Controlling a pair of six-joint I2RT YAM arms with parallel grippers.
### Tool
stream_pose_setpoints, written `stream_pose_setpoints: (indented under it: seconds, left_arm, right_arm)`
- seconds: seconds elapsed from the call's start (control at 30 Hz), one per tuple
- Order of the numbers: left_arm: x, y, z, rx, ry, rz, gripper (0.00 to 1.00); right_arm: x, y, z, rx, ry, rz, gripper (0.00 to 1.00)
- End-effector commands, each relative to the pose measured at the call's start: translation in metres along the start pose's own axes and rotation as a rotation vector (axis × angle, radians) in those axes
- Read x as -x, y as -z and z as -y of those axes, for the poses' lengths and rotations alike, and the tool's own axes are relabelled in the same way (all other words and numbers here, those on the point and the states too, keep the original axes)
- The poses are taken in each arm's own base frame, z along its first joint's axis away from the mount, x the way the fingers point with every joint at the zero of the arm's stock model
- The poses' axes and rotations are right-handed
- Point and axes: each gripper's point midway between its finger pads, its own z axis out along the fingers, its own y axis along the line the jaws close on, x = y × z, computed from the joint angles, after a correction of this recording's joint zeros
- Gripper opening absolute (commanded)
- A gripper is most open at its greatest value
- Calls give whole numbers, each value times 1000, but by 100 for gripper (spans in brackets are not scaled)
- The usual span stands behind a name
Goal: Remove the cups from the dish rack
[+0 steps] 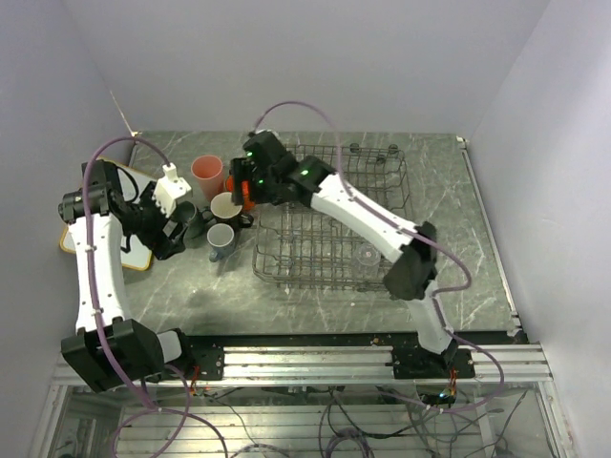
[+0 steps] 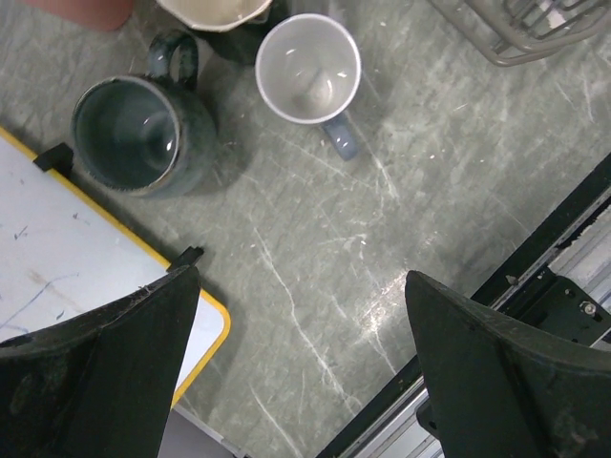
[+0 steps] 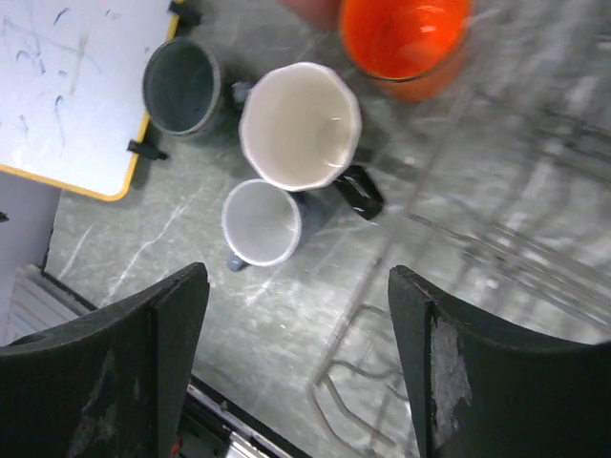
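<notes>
Five cups are out on the bench (image 1: 458, 210), off the rack's (image 1: 296, 243) left edge: pink tumbler (image 1: 207, 175), orange mug (image 3: 406, 38), black mug (image 1: 227, 207), light grey mug (image 1: 221, 236), dark grey mug (image 1: 187, 216). One glass (image 1: 368, 256) is in the rack, by its near edge. No mint mug visible. Right tool (image 3: 296, 286) is released and empty beside the orange mug, so drop-off looks done. Next it needs to reach the glass. Left tool (image 2: 301, 277) is spread wide and empty.
</notes>
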Motion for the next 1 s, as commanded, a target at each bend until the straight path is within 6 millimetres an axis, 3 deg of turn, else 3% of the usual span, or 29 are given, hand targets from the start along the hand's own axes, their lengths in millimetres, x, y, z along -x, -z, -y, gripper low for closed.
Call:
stream_pose_setpoints:
  seconds: [0.0,0.13,0.27,0.47,0.6,0.7,0.87,0.97]
  left_arm:
    - [11,-7,18,-77,-50,13,99]
    - [25,-24,31,-116,-82,7,99]
    - [48,-37,45,-124,-115,17,99]
    - [66,-66,79,-186,-184,-12,99]
    - [72,-94,105,-214,-239,-58,99]
    - [76,-110,120,-224,-287,-81,99]
    - [73,-135,121,-199,-305,-114,99]
    - [73,-142,116,-162,-295,-108,99]
  right_arm:
    - [12,47,43,-138,18,52,78]
    - [5,92,89,-215,-30,94,84]
    - [-17,129,141,-288,-98,104,86]
    - [-73,158,207,-448,-130,28,82]
    - [-89,171,228,-491,-164,22,81]
    - [-101,176,241,-527,-174,1,85]
    - [-120,173,258,-579,-180,-39,99]
    - [-126,167,266,-587,-191,-49,100]
